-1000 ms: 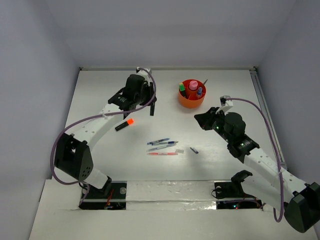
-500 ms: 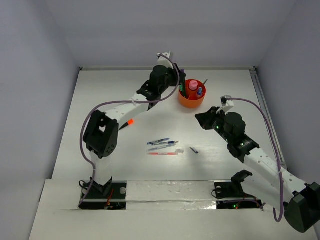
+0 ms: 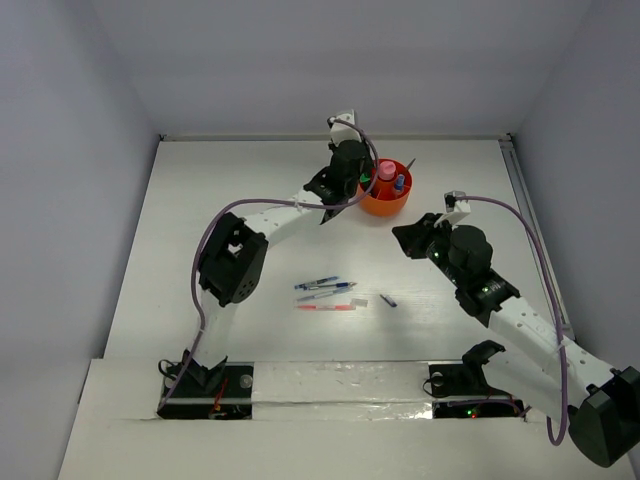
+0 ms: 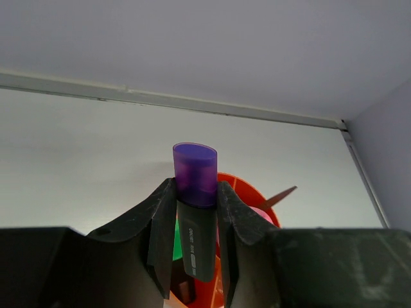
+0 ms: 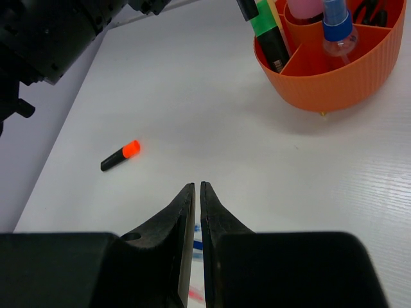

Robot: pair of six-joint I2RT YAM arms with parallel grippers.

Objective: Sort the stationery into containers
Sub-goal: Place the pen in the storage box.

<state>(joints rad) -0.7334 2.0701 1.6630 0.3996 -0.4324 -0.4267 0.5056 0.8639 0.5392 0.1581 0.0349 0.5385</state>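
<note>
My left gripper (image 3: 356, 180) hangs at the left rim of the round orange tub (image 3: 388, 207), shut on a black highlighter with a purple cap (image 4: 194, 192). The cap sticks out past the fingertips above the tub (image 4: 260, 196). Inside the tub (image 5: 334, 83) stand a green-capped highlighter (image 5: 266, 29), a pink tube (image 5: 302, 9), a blue-capped bottle (image 5: 337, 29) and black scissors (image 5: 369, 9). My right gripper (image 3: 408, 238) is shut on nothing, over bare table (image 5: 194, 186). An orange-ended highlighter (image 5: 121, 156) lies on the table to the left.
Three blue pens (image 3: 322, 288) and a red pen (image 3: 325, 307) lie side by side mid-table, with two small bits (image 3: 388, 300) to their right. The left arm's elbow (image 3: 232, 265) stands over the left half of the table. Walls close in the table's back and sides.
The left arm has swung right from the table's back left to the tub's rim, carrying the purple-capped highlighter. The right arm has stayed still.
</note>
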